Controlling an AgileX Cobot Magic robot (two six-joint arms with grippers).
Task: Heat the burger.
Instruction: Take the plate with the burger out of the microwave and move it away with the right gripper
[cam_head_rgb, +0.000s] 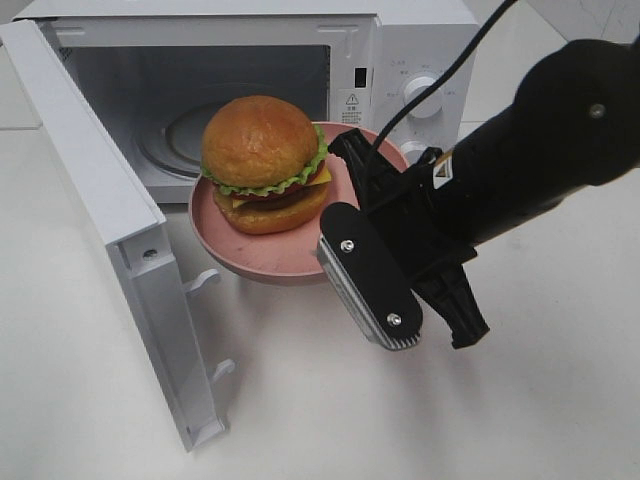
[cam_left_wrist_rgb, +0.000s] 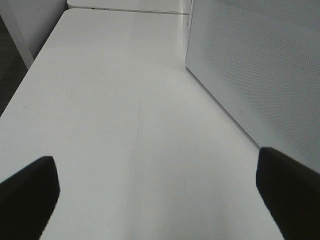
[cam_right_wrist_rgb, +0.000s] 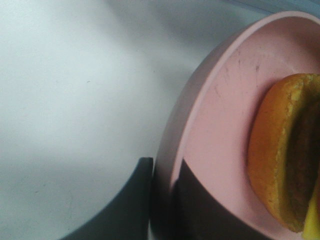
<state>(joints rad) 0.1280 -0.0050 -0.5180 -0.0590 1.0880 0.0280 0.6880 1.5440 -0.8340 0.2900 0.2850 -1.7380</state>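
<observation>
The burger (cam_head_rgb: 262, 160), with a golden domed bun, green lettuce and a dark patty, sits on a round pink plate (cam_head_rgb: 255, 258) held in the air just in front of the open microwave (cam_head_rgb: 400, 60). My right gripper (cam_head_rgb: 340, 225) is shut on the plate's right rim. In the right wrist view its jaws stand on either side of the plate's rim (cam_right_wrist_rgb: 200, 100), with the burger (cam_right_wrist_rgb: 285, 160) just beyond. My left gripper (cam_left_wrist_rgb: 160, 195) is open with nothing between its fingers, high over the white table beside the microwave's side wall (cam_left_wrist_rgb: 260, 75).
The microwave door (cam_head_rgb: 110, 220) swings out wide to the left, its latch hooks facing the plate. A glass turntable (cam_head_rgb: 175, 140) lies inside the cavity. Control knobs (cam_head_rgb: 420, 95) are on the right panel. White table (cam_head_rgb: 300, 400) lies all around.
</observation>
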